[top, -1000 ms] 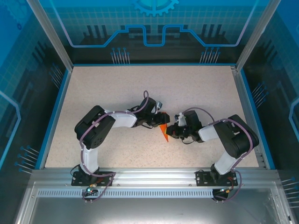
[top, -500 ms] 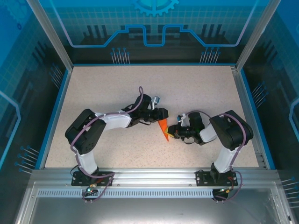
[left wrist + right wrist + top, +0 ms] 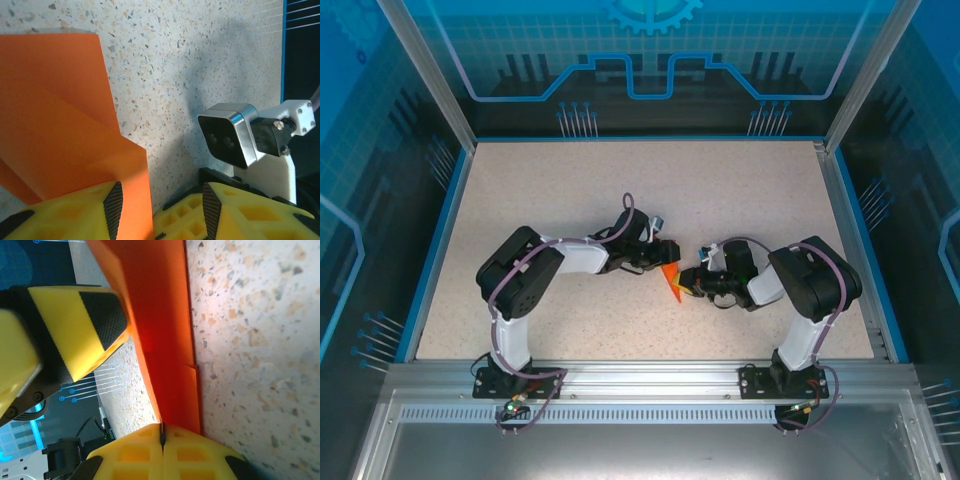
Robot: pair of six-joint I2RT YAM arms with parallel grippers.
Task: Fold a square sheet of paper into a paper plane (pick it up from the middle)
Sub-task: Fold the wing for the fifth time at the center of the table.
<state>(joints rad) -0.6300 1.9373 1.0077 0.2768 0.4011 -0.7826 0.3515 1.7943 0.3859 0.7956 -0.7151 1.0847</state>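
item: orange paper (image 3: pixel 670 281) — partly folded, layered, at the middle of the table (image 3: pixel 570 190) between both grippers. right gripper (image 3: pixel 688 284) — clenched on the paper's edge, pose unchanged over the last half second. left gripper (image 3: pixel 663 256) — jaws apart, one pad (image 3: pixel 95 325) beside the paper's face; its arm had drawn back from a longer reach. judgement: a crease was being worked, plane unfinished

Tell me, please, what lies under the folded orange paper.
Speckled table shows right up to the edges of the orange paper, so it presumably continues beneath. The patch directly under the paper is covered and cannot be seen.
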